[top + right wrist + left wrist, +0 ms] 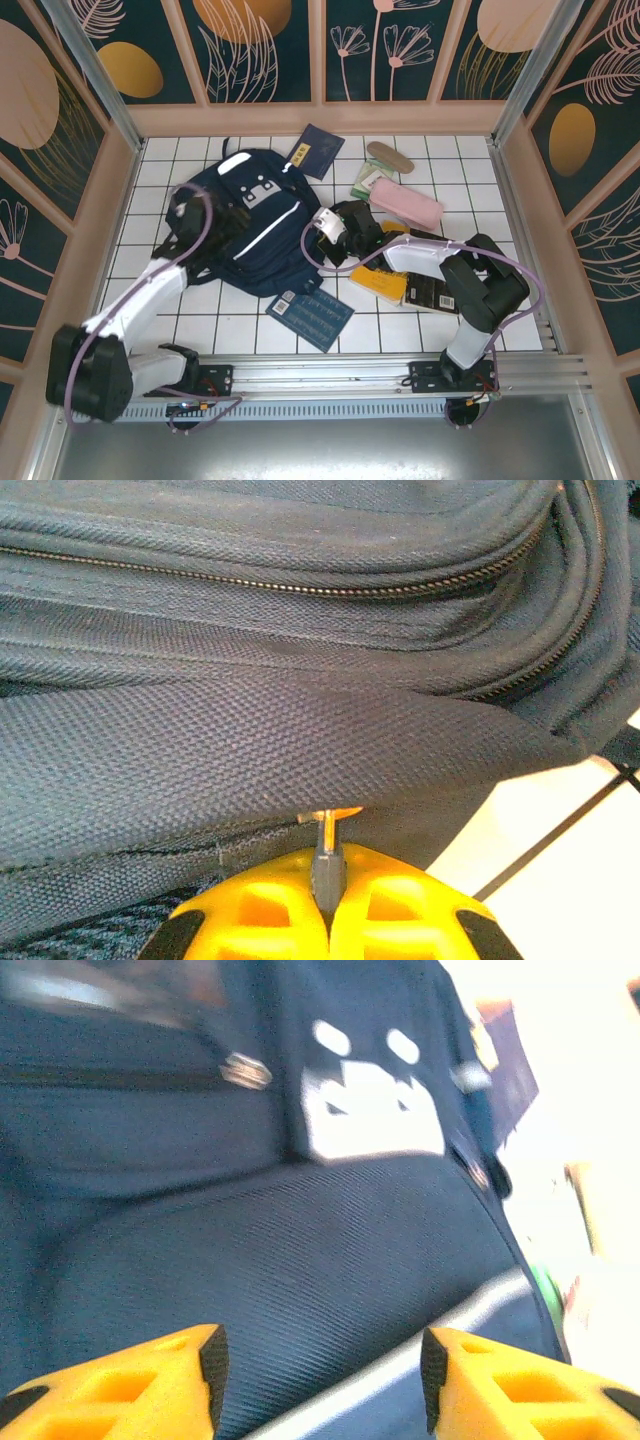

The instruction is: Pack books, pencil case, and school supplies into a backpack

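Backpack [270,255]: navy, lying flat, left-centre of white-tiled tabletop [240,325], white stripe [268,232] running diagonally across the front.

L gripper [238,214]: over the backpack's left-centre. Wrist view: jaws apart, nothing between them, yellow fingertips [190,1365] low over navy weave. Grey patch [370,1110] further off; view blurred.

R gripper [325,222]: at the backpack's right edge. Wrist view: jaws together, clamped on the edge of the bag's navy fabric; a closed zip line runs above.

Loose items, all outside the bag:
- navy booklet [315,150]: far, just beside the backpack's far-right corner.
- tan oval piece [390,157]: far, right of booklet.
- pale green pack [365,185]: near the tan piece; pink pencil case [407,203] just right of it, maybe touching, can't tell.
- yellow book [385,282]: partly under R arm.
- black book [435,293]: just right of yellow book.
- blue book [310,315]: near side, at the backpack's near edge.
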Robot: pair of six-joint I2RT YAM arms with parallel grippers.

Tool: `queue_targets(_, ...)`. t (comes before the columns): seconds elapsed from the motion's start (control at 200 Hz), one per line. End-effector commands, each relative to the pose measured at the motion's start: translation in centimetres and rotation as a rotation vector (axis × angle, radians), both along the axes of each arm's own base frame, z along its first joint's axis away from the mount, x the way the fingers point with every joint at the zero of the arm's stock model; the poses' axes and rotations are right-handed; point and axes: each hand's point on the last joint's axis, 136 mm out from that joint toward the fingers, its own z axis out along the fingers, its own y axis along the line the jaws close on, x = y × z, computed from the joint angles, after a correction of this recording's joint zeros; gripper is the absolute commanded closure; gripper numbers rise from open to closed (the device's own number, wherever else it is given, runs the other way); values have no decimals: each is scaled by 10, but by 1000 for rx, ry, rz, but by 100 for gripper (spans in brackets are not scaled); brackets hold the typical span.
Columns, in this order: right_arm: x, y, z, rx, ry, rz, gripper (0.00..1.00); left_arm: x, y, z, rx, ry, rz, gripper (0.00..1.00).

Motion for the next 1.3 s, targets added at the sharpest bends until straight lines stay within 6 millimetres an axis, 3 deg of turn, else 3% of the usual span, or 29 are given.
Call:
queue_targets(0.0, -1, 9, 25, 79, -56, 88, 100, -6, -43, -12, 223, 31, -352, 42)
queue_targets(0.085, -3, 7, 31, 119, -52, 109, 100, -3, -82, 0, 260, -52, -580, 35)
queue_targets(0.195, -4, 4, 36, 142, -54, 122, 100, 9, -98, -2, 360, -56, -693, 31)
queue_targets(0.49, -1, 2, 41, 167, -45, 124, 100, -3, -86, -57, 531, 121, -866, 27)
queue_targets(0.746, 0, 4, 41, 186, -30, 127, 100, -9, -79, -67, 602, 158, -866, 23)
queue_targets(0.881, 0, 4, 42, 187, -28, 129, 100, -16, -92, -53, 537, 127, -898, 23)
queue_targets(1.046, 1, 4, 43, 192, -30, 127, 100, -26, -90, -42, 526, 116, -908, 21)
queue_targets(1.296, 0, 6, 48, 211, -30, 133, 100, -24, -80, -66, 571, 166, -876, 21)
